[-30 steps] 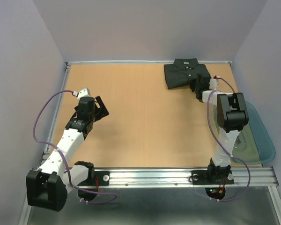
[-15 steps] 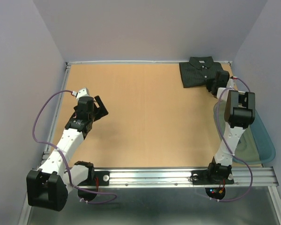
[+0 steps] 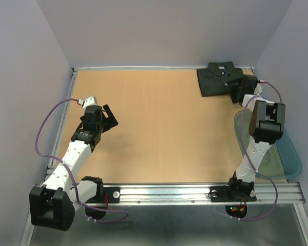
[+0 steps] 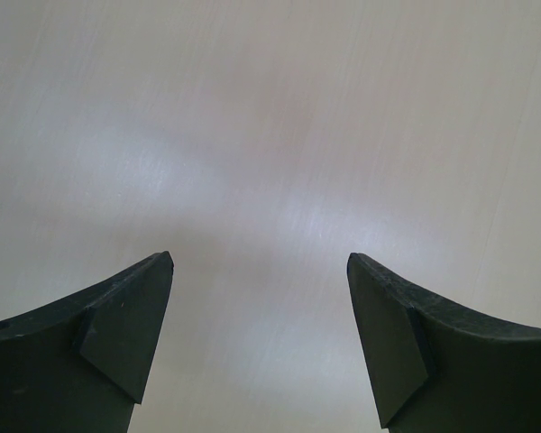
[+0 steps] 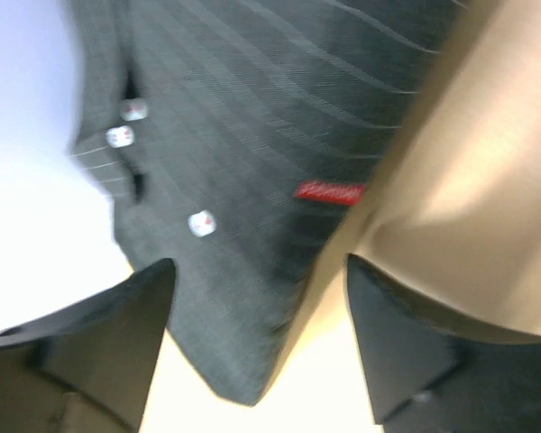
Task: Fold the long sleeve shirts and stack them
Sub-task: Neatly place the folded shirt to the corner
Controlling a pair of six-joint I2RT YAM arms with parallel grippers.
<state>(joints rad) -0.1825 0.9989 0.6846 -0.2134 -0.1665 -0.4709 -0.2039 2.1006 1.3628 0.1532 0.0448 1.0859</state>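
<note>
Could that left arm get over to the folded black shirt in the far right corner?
Probably not: nothing blocks it, but the shirt lies across the whole table from the left gripper.

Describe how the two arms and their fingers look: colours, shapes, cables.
The left arm and right arm are built from white links with blocky black joints and black bases. A thin purple cable loops alongside each one. The left gripper and right gripper both have dark, matte fingers that taper to wedge-shaped tips.
</note>
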